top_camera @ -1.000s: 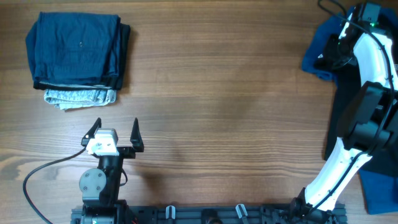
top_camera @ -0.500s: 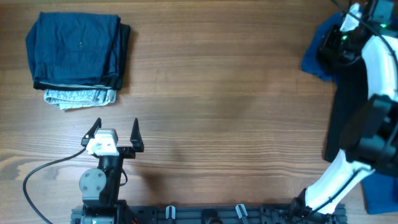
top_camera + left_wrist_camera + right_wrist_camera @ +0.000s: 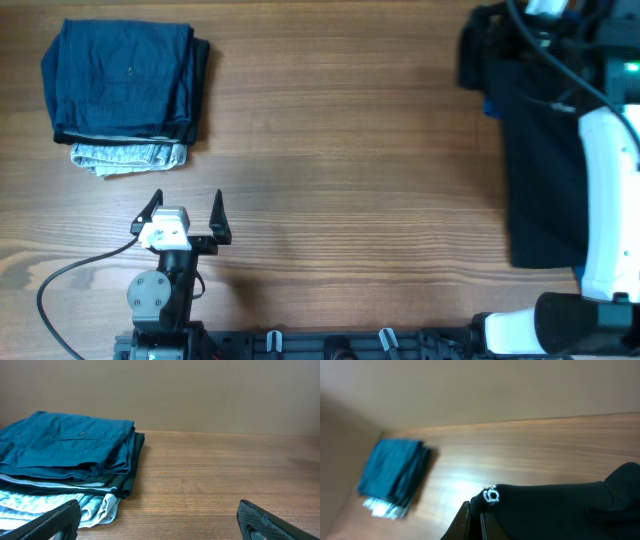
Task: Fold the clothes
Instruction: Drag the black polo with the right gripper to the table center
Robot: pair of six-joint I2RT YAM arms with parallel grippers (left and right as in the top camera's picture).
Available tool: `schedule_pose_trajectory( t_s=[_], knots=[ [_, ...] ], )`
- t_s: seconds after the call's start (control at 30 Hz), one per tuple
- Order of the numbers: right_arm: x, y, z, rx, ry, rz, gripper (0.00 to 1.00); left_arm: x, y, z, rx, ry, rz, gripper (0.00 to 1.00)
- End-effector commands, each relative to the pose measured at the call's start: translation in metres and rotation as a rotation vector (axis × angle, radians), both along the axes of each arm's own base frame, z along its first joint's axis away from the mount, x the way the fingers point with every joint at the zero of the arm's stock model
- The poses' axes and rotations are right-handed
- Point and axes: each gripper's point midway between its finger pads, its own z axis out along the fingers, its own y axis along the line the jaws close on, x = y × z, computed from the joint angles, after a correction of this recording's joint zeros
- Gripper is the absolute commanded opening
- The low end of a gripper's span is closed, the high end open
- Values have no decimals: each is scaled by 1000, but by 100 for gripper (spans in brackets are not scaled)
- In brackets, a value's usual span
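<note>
The black polo shirt point(image 3: 545, 170) is up at the right side of my overhead view, a long dark sheet running from the far right corner down towards the near edge and covering that end of the tabletop point(image 3: 350, 150). On the right wrist camera I see a fold of it filling the lower right of the picture, with small white lettering point(image 3: 491, 495) just at the gathered edge, and the wood lies well below it. The right pincer point(image 3: 474, 521) is clamped on that edge, its two fingers pressed together on the black cloth with no gap showing between them. A small sliver of bright blue cloth point(image 3: 490, 105) peeks out at the shirt's left border in the overhead view; I cannot tell more of it. The right arm's white casing point(image 3: 605, 200) runs down the right edge, partly over the black cloth. Well apart, at the far left corner, sits a folded stack point(image 3: 125, 85) of dark teal-blue garments, with a pale grey-white piece point(image 3: 130, 156) sticking out beneath its near edge. The left pincer point(image 3: 186, 212) waits near the left front, fingers spread wide with nothing between them, pointing towards that stack and short of it. A black cable point(image 3: 70, 275) loops on the wood beside its base.
</note>
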Motion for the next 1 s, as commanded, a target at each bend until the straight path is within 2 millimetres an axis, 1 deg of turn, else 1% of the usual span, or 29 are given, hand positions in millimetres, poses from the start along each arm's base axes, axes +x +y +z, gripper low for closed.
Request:
schedule_pose_trajectory(
  t_s=[0.0,0.03,0.07,0.13,0.2,0.27,0.33,0.4,0.53,0.57,0.6,0.9,0.97],
  knots=[
    [-4,111,-22,43,52,228,4,0,0,-5,19,11,-1,100],
    [-7,132,-30,41,66,273,4,0,0,-5,19,11,-1,100],
    [-10,160,-43,47,94,322,4,1,0,-5,19,12,-1,100],
    [-20,218,-78,51,160,421,4,1,0,-5,19,12,-1,100],
    [-35,268,-112,33,202,518,4,1,0,-5,19,12,-1,100],
    [-52,303,-137,19,234,587,4,1,0,-5,19,12,-1,100],
    [-63,324,-152,11,248,628,5,1,0,-5,19,12,-1,100],
    [-69,333,-154,5,241,645,5,1,0,-5,19,12,-1,100],
    [-77,348,-148,28,231,657,4,1,0,-5,19,12,-1,100],
    [-80,352,-148,28,226,665,3,1,0,-5,19,12,-1,100],
    [-83,354,-148,26,224,669,4,1,0,-5,19,12,-1,100],
    [-111,383,-152,6,212,720,4,1,0,-5,19,12,-1,100],
    [-113,386,-153,-9,200,712,4,1,0,-5,19,12,-1,100]
  ],
)
